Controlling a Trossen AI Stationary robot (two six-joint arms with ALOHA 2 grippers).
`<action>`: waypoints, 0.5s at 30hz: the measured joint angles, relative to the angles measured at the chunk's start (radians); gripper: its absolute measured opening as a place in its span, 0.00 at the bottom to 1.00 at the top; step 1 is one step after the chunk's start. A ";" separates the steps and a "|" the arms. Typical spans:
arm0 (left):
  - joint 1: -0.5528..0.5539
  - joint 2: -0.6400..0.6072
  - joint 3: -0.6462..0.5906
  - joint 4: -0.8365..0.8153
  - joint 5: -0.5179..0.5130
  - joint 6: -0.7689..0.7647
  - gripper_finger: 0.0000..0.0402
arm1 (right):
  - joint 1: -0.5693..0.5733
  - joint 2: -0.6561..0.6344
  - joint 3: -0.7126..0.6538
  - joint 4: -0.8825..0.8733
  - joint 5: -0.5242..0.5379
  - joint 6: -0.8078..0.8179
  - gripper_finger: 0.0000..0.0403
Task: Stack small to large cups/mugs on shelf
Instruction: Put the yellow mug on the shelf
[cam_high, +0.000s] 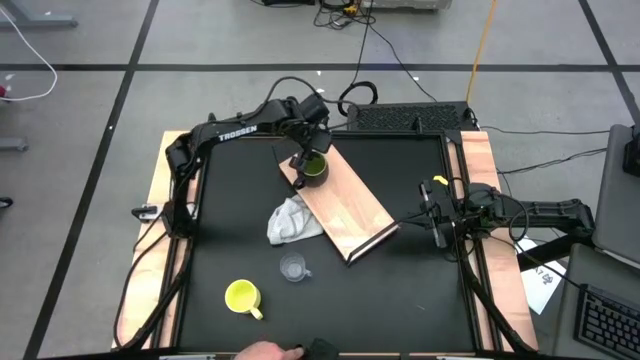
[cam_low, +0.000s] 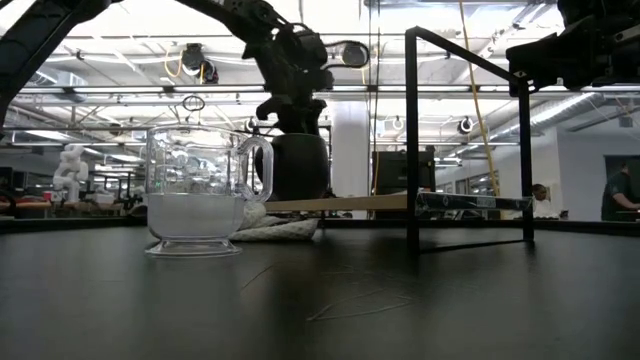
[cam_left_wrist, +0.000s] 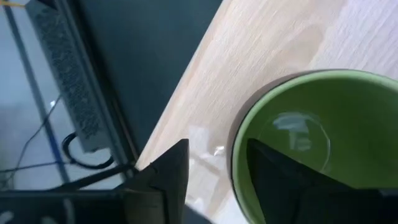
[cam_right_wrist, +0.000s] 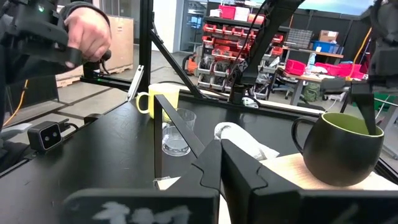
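The dark green mug stands upright on its base at the far-left end of the light-wood shelf. My left gripper has just let go of it, open, with one finger inside the mug and one outside its wall. The clear glass cup and the yellow mug stand on the black table near the front. My right gripper waits shut and level at the table's right edge. My left gripper straddles the green mug's wall at its rim, slanting down from above. The outer finger stands clear of the wall. The inner finger lies close against the inside; whether it touches, I cannot tell.
A crumpled white cloth lies beside the shelf's left edge. The shelf's dark metal frame rises at its near-right end. A person's hand rests at the table's near edge. A dark grille-like panel lies at the far edge.
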 joint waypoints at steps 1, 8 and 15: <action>-0.004 -0.010 0.000 0.000 -0.006 0.000 0.41 | 0.000 0.000 0.000 0.000 0.000 0.000 0.00; -0.030 -0.115 0.000 -0.012 -0.010 -0.053 0.41 | 0.000 0.000 0.000 0.000 0.000 0.000 0.00; -0.054 -0.273 0.000 -0.103 0.010 -0.119 0.31 | 0.000 0.000 0.000 0.000 0.000 0.000 0.00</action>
